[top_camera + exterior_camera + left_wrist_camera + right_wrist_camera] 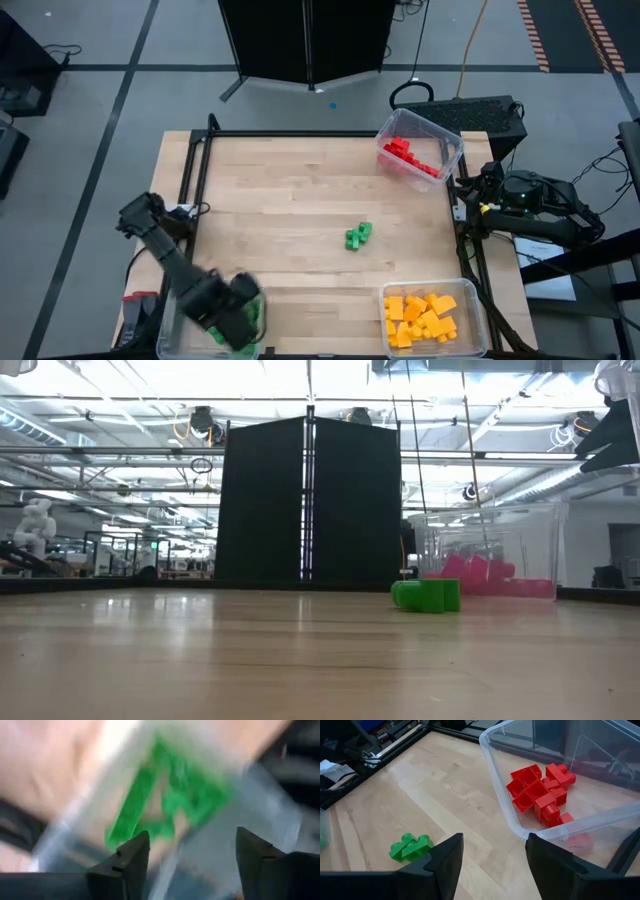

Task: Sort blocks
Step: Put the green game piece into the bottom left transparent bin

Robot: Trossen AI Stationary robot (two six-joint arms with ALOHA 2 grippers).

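Two green blocks (358,235) mid-table; wrist view (blurred) shows binned green blocks (165,795).

Premises: a large open robotics lab or industrial test hall. Evidence follows. The low view shows a high ceiling with exposed beams, ducting and rows of strip lights (120,400) across the upper frame. A white humanoid robot figure (36,520) stands at the far left. A black folding partition (308,500) screens the centre background. In the high view, the wooden worktable (290,200) sits on a grey floor; hazard-striped floor tape (535,35) runs at upper right, and loose cables (470,50) trail nearby.
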